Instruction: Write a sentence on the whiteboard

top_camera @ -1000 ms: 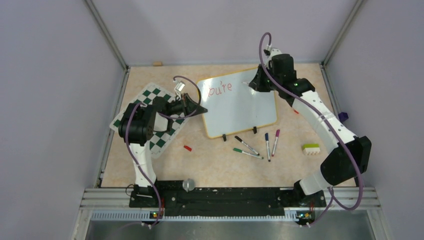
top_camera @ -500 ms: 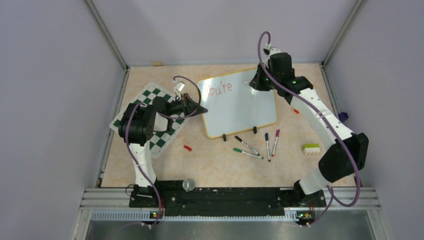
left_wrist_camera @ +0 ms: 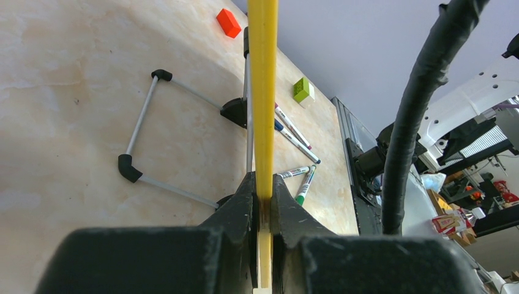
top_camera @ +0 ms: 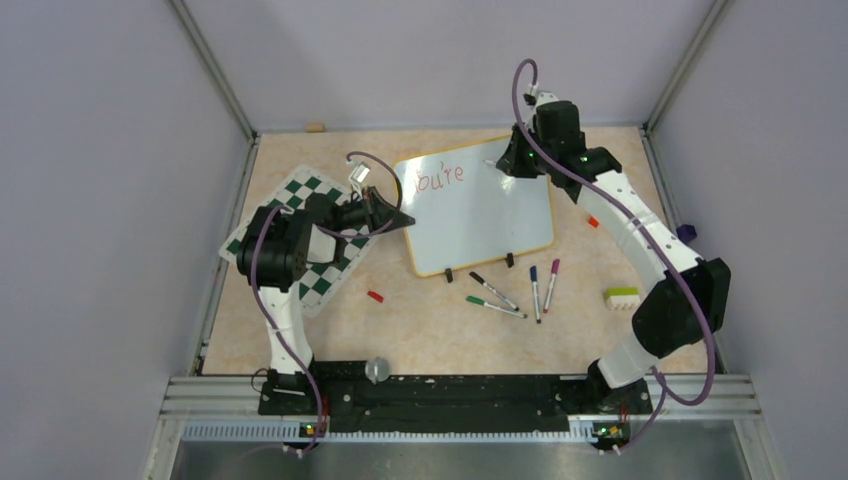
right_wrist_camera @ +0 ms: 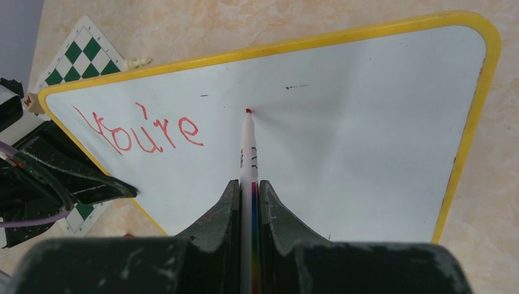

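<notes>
1. Toward the far middle of the pale, stone-patterned tabletop (top_camera: 440,335) lay the large glossy white whiteboard with a thin yellow frame (top_camera: 480,215). It sat slightly skewed, just beside the green-and-white checkered chess mat (top_camera: 300,255).
2. The left pincer (left_wrist_camera: 263,199) was pressed together on the board's yellow edge midway along its left side. I judged that it was steadying the board.
3. The right pincer (right_wrist_camera: 250,193) pinched a slim white-barrelled marker with a red tip (right_wrist_camera: 248,147). The barrel pointed straight out from between the jaws, away from the wrist.
4. The red tip stood at the board's surface near the far edge, just right of the red handwritten word "You're" (right_wrist_camera: 138,128). Whether it actually touched could not be told for certain.
5. The relation that mattered was that the unwritten white field lay to the right of the tip, along the board's long axis toward its rounded yellow corner. The next word probably had to run that way.
6. The right arm was nearest to that free space and was the only one holding a pen. The left pincer sat midway along the board's left edge. Several loose coloured markers (top_camera: 510,292) lay on the tabletop by the board's near edge, well apart from both pincers.
</notes>
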Controlling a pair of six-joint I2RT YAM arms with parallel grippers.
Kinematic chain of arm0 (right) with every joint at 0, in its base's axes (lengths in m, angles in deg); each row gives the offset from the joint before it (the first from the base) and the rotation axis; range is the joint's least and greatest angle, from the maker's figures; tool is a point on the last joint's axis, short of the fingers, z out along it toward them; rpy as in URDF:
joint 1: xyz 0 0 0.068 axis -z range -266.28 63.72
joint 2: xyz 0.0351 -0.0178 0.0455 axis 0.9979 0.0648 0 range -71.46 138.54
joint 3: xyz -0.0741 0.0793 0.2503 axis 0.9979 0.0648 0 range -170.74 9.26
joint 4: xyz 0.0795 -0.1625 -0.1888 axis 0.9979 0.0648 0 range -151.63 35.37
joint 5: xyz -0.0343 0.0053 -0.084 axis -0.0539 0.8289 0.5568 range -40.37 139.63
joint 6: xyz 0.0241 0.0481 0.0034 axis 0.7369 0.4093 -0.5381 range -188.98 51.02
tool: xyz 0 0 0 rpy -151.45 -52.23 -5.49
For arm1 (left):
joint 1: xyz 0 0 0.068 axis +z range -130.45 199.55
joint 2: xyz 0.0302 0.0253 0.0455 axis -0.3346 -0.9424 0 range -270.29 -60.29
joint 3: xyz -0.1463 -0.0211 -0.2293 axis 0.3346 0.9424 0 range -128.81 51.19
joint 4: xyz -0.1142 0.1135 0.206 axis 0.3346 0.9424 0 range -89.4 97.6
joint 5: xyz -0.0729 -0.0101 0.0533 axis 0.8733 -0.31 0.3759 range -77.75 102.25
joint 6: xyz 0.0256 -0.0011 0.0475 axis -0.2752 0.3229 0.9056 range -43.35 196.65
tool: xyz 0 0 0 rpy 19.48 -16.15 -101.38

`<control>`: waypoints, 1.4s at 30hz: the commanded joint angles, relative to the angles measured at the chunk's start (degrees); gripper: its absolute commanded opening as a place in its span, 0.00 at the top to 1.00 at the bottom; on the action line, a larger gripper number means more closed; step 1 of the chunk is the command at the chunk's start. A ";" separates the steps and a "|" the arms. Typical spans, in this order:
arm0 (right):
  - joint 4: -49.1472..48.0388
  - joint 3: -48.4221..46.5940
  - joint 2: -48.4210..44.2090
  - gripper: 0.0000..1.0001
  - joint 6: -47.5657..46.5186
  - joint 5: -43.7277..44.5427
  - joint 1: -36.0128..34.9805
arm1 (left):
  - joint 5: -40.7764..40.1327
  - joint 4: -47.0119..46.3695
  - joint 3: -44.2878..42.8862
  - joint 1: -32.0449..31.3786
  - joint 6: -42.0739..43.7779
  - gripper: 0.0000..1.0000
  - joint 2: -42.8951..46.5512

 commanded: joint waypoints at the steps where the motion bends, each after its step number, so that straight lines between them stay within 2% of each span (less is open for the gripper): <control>1: -1.54 -2.43 0.58 1.00 -0.15 -0.60 0.47 | 1.92 -5.90 0.50 0.13 1.93 1.00 2.63; 21: -0.34 0.49 -0.43 1.00 0.03 -2.90 0.50 | 1.81 -5.89 0.54 0.13 1.93 1.00 2.58; 42: 1.62 0.32 -1.77 1.00 -0.59 3.01 0.50 | 1.95 -5.89 0.47 0.13 1.89 1.00 2.64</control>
